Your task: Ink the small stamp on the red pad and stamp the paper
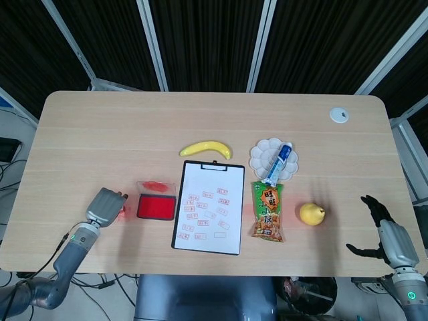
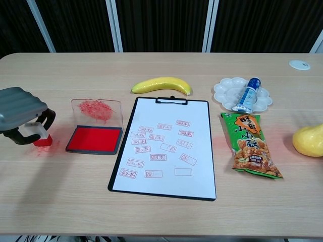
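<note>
On the far left, the left hand was curled around the small stamp. The stamp had a white top and a red bottom, and its red end was down on the desk, on a patch of red smudges. Just to the right sat the red pad in its black tray, with its clear lid standing up behind it, smeared with red ink. Next came the clipboard with white paper, covered in many small red stamp marks. A yellow banana lay just above the clip. Further right, a white paint dish held a blue and white tube. Below it lay a green snack bag. Then came a yellow pear. At the far right edge, the right hand held nothing, with its fingers spread apart.
</note>
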Tool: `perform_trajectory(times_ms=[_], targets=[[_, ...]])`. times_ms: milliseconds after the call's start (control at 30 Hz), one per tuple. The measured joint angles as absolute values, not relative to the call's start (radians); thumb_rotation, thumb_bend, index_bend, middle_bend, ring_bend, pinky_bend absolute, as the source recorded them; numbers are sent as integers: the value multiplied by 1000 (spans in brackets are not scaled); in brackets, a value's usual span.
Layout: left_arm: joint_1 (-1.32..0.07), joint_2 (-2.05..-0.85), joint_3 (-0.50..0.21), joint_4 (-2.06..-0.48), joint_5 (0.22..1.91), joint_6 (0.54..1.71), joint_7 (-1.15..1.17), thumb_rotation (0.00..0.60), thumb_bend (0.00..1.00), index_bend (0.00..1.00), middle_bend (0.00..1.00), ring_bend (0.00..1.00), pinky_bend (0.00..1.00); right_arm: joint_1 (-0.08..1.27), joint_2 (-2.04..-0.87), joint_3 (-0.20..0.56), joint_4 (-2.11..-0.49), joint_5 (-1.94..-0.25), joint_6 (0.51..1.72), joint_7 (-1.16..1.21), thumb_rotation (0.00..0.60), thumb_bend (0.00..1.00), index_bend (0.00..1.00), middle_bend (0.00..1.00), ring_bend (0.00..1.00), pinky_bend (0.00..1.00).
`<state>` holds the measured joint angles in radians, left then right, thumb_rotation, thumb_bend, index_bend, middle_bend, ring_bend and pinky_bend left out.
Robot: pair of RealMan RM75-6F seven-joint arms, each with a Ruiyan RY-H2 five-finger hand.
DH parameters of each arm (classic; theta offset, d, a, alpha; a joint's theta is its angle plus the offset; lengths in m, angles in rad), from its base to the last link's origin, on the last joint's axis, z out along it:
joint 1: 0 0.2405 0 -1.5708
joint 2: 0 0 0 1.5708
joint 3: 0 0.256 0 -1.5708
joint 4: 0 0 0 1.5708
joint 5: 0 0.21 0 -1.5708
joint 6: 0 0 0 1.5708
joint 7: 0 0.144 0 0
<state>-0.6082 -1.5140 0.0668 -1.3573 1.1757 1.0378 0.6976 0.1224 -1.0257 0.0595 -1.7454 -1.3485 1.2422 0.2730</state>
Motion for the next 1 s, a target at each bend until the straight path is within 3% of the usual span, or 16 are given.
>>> perform_trajectory(times_ms=[1000], targets=[[-605,-1543,27,-1382,1098,1025,818,600,434,503,580,865,1000,122,-1028,60,-1744,-1349,1244,267,600,49,103,0,0,220]])
